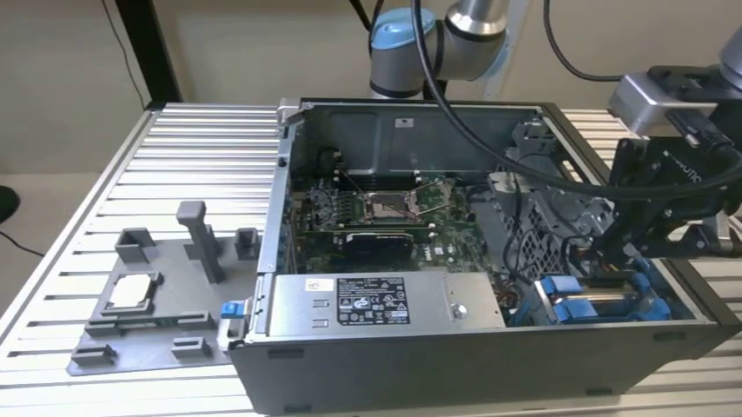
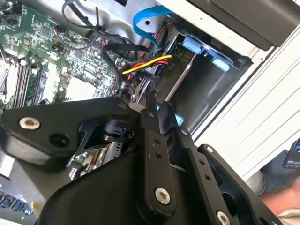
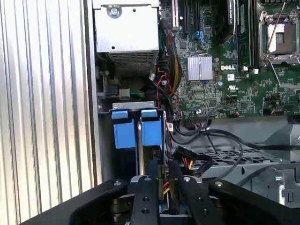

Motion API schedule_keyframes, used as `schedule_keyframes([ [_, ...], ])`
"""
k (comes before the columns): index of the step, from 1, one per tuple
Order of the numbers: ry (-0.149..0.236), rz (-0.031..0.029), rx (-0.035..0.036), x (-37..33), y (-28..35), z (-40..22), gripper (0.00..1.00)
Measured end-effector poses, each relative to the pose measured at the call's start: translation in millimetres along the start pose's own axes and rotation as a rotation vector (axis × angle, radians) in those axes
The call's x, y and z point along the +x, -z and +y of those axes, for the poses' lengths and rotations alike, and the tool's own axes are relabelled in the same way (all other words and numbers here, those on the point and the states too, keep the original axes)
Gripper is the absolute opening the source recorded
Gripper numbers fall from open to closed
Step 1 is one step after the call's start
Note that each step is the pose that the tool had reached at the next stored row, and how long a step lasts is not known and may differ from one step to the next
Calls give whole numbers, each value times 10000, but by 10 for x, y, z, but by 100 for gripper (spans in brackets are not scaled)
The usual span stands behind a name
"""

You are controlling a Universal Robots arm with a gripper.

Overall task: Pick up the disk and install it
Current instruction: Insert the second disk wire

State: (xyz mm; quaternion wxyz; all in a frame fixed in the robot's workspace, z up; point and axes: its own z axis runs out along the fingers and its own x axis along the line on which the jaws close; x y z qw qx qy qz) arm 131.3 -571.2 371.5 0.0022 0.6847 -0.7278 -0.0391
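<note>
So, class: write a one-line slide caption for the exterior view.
Robot hand over the open computer case, above the blue-railed drive bay at the exterior view's right.

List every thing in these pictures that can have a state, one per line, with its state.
Computer case: open, side panel off, lying flat.
Disk: in the corner drive bay, blue tabs showing; cannot tell whether it is fully seated.
Gripper: above the bay, over the disk.
Small silver chip: resting in the grey fixture outside the case.
</note>
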Motion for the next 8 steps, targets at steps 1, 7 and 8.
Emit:
schedule_keyframes([
  [1,0,-3,-1,0,1,0,100],
  [7,0,0,-1,0,5,0,100],
  [8,0,0,0,0,5,0,100],
])
